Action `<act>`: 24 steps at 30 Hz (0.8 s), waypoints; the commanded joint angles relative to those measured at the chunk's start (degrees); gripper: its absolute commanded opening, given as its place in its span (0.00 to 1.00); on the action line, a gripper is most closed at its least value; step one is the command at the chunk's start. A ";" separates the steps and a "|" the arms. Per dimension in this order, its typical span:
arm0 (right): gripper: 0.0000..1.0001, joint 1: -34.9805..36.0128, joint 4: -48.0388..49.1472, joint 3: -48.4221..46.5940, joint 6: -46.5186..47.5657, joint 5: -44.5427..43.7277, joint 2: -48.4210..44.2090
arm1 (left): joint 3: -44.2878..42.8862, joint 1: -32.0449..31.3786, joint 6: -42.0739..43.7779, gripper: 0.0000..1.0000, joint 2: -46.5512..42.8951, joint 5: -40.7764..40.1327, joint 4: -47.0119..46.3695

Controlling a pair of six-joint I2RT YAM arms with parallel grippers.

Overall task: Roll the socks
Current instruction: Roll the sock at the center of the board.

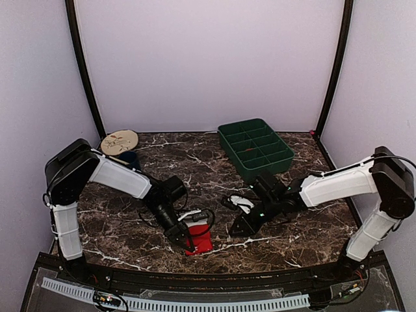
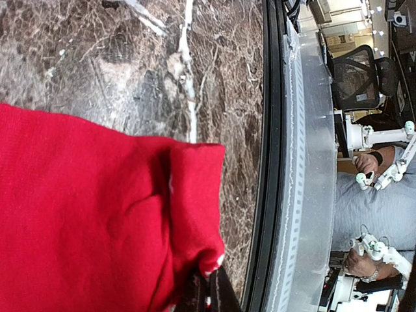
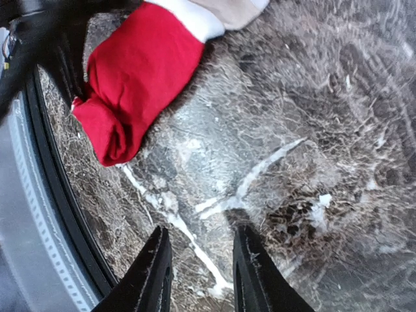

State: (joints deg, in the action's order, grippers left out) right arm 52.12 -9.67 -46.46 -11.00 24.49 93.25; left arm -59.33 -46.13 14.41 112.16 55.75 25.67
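A: Since your left pincer [image 2: 208,294] is clamped on the red sock bundle [image 1: 199,239], which way does it run?

B: It lies on the surface [image 1: 120,227] by your near edge, long axis near-to-far, white cuff end pointing away from you, folded end nearest. Your right pincer [image 3: 203,273] hovers apart, empty, to its right.

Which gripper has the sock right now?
The left gripper: its jaws are pinched shut on the red sock. The right gripper has its jaws apart with nothing between them.
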 commanded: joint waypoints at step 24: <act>0.50 22.99 -4.64 -16.19 19.81 -29.97 9.97 | -4.22 1.90 2.08 0.00 4.55 5.76 5.59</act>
State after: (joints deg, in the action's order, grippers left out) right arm 74.26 -13.04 -59.57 5.37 -3.22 101.69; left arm -62.65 -44.51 14.90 116.40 60.47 29.17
